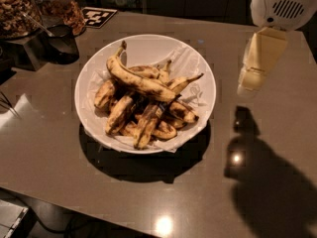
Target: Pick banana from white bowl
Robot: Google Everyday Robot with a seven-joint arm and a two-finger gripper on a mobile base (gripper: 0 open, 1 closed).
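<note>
The banana [137, 82] is the longest one, yellow with brown speckles. It lies on top of the pile, its dark stem tip pointing to the far side of the bowl. Several shorter, darker bananas [148, 123] lie under it. They all sit in the white bowl [198, 66], which is lined with crumpled white paper and stands mid-table. My gripper [249, 85], cream-coloured, hangs from the white wrist [282, 6] at the upper right. It is above the table just right of the bowl's rim, apart from the bowl and the bananas, and holds nothing.
Jars of nuts [15, 9] and a dark holder [59, 43] stand at the far left. A black-and-white marker tag [96, 16] lies behind the bowl. The arm's shadow [267, 182] falls on the grey table at the right. The table's front edge runs across the lower left.
</note>
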